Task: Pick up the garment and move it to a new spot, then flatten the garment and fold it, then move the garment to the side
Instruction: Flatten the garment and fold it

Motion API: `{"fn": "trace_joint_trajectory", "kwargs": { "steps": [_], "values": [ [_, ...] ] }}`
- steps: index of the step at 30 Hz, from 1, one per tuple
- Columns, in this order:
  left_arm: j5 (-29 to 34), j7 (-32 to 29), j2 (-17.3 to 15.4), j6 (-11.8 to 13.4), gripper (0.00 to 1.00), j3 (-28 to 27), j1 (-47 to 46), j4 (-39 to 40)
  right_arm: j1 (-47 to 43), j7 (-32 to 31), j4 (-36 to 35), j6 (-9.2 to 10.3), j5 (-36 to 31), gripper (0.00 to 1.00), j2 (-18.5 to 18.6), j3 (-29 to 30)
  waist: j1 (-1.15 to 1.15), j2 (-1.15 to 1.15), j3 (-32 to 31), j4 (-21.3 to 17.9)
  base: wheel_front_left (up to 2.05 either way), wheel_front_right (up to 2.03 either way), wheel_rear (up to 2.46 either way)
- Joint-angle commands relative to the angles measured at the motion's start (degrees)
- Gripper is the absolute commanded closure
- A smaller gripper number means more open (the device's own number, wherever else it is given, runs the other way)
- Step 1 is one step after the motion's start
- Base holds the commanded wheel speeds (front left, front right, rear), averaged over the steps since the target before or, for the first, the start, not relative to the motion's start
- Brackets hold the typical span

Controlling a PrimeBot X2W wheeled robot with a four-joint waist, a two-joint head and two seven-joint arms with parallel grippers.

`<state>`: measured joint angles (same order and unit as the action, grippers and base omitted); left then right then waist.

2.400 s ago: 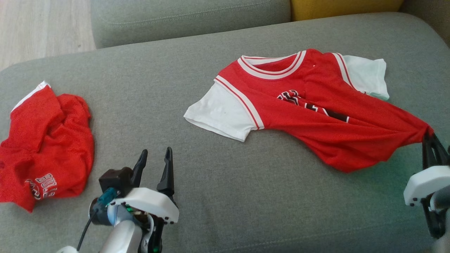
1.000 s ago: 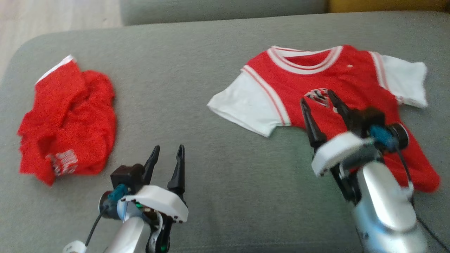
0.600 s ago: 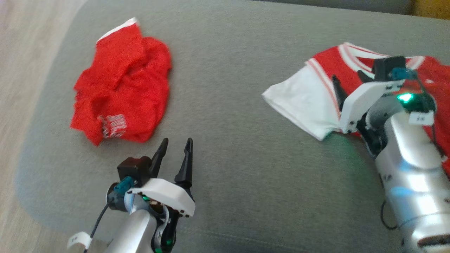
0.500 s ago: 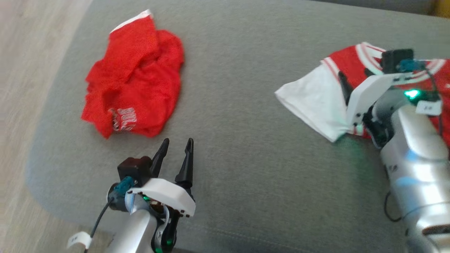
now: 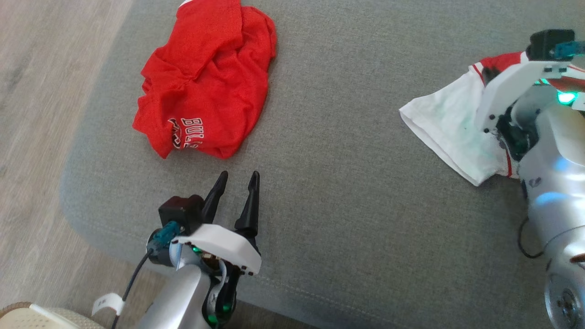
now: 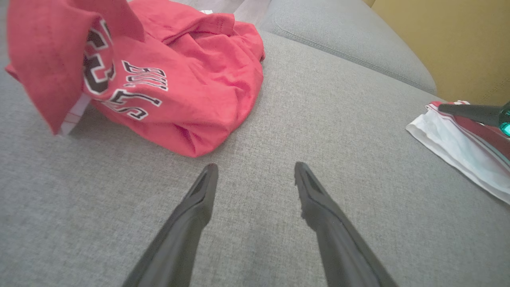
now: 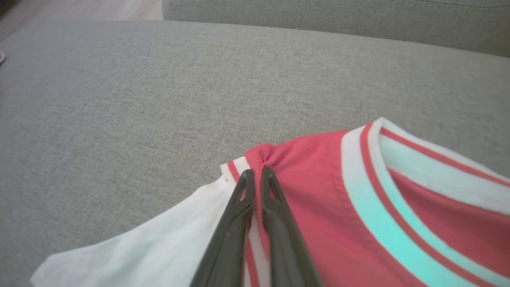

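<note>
**Grey sofa seat: two pieces of clothing, one in the grip**

**Surface.** A grey woven sofa seat [image 5: 343,183] with a back cushion [image 7: 338,12] behind it. There is wooden floor [image 5: 41,114] off its left edge.

**1. Shirt** [image 7: 326,191]. It has a red body, white sleeves and a striped collar, and it lies at the right of the seat. The right gripper [image 7: 257,172] has its fingers pressed together on the shoulder seam, where the white sleeve joins the red. The cloth puckers at the tips, so a pinch of fabric looks caught. The seam was likely chosen as a thick, firm hold, so the shirt can be lifted or dragged without slipping out.

**2. Left gripper** [image 5: 238,176]. Its fingers are spread and carry nothing. It sits low over bare seat near the front edge, probably kept ready for a second corner once the shirt is moved.

**3. Red bundle** [image 5: 210,82]. This is crumpled cloth with white lettering. It lies at the left of the seat, just beyond the left gripper and well apart from the shirt.

**Obstructions.** The bundle takes up the left end, so the bare middle stretch looks like the free spot. In the head view the right forearm covers much of the shirt.
</note>
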<state>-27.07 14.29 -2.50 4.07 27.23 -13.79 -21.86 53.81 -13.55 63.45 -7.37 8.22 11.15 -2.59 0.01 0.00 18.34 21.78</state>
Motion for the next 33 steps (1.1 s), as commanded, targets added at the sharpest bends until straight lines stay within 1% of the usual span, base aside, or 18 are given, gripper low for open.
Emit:
{"fn": "trace_joint_trajectory", "kwargs": {
  "steps": [1,4,8,11,12,13,17,21,22,29,33],
  "values": [
    [-0.38,0.71,-0.38,0.26,0.0,-1.4,-2.21,1.76,2.06,1.38,-1.55,-0.12,0.65,1.0,-2.05,-1.87,-0.01,0.0,-0.04,-0.06,0.0,0.0,0.0],
    [-0.52,0.71,-0.38,0.32,0.0,-1.24,-2.42,1.7,3.39,4.34,-2.07,-0.12,2.55,1.0,-3.46,-5.04,-0.01,0.0,-0.21,-0.1,0.0,0.0,0.0],
    [-0.72,0.71,-0.38,0.36,0.0,-1.09,-2.53,1.8,4.87,7.38,-3.61,-0.12,6.3,1.0,-4.87,-11.5,-0.01,0.0,-0.31,-0.12,0.0,0.0,0.0],
    [-0.74,0.71,-0.38,0.45,0.0,-1.1,-2.54,1.73,5.49,8.9,-4.47,-0.12,8.62,1.0,-4.43,-17.09,-0.01,0.0,-0.42,-0.32,0.0,0.0,0.0],
    [-0.72,0.71,-0.38,0.51,0.0,-1.17,-2.52,1.69,5.66,9.39,-4.4,-0.12,8.64,0.75,-3.82,-18.98,-0.01,0.0,-0.47,-0.45,0.0,0.0,0.0],
    [-0.69,0.71,-0.38,0.58,0.0,-1.25,-2.5,1.65,5.7,9.81,-4.09,-0.12,8.68,0.0,-3.23,-20.62,-0.01,0.0,-0.54,-0.63,0.0,0.0,0.0],
    [-0.34,0.71,-0.38,0.64,0.0,-1.82,-2.31,1.48,5.31,11.54,-2.19,-0.12,9.79,0.0,-1.56,-24.53,-0.01,0.0,-1.12,-1.94,0.0,0.0,0.0],
    [0.36,0.71,-0.38,0.67,0.0,-2.7,-2.01,1.37,4.29,14.33,-0.22,-0.12,10.37,0.0,-0.32,-25.28,-0.01,0.0,-2.54,-4.42,0.0,0.0,0.0],
    [0.36,0.71,-0.38,0.67,0.0,-2.7,-2.01,1.37,4.29,14.33,-0.22,-0.12,10.37,0.0,-0.32,-25.28,-0.01,0.0,-2.54,-4.42,0.0,0.0,0.0],
    [1.81,0.71,-0.38,0.65,0.0,-4.68,-0.43,1.25,-0.63,22.98,1.09,-0.12,10.79,0.0,-0.05,-21.75,-0.01,0.0,-6.71,-11.19,0.0,0.0,0.0],
    [2.33,0.71,-0.38,0.8,0.0,-5.8,0.72,1.46,-5.72,26.46,-0.4,-0.12,11.33,0.0,-0.6,-18.72,-0.01,0.0,-9.01,-15.5,0.0,0.0,0.0]
  ]
}}
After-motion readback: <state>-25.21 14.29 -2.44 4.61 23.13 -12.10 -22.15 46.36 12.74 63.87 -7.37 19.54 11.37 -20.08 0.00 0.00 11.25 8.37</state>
